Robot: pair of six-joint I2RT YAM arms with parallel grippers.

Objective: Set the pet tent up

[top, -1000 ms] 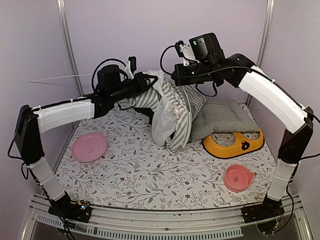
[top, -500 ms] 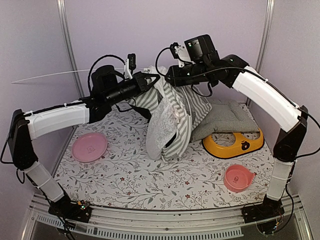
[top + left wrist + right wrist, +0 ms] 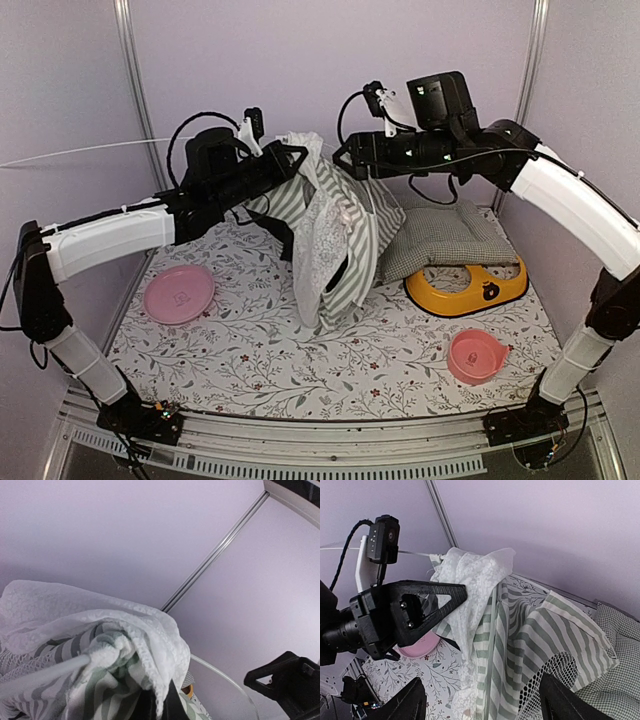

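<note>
At the centre of the top view, toward the back of the floral-print mat [image 3: 290, 350], the pet tent [image 3: 335, 240] hangs as a slack bundle of grey-green stripes and white lace, its lower edge resting on the mat. The left gripper [image 3: 293, 160] is clamped tight on the bunched fabric at the tent's peak, upper centre of the frame, and holds it up. A thin white pole [image 3: 90, 155] sticks out toward the left edge. The right gripper [image 3: 347, 160] sits just right of the same peak, its fingers [image 3: 412, 702] spread wide and grasping nothing. In the right wrist view the striped cloth lies beyond them, apart from both. A green-checked cushion [image 3: 445, 235] lies just beside the tent, on its right.
</note>
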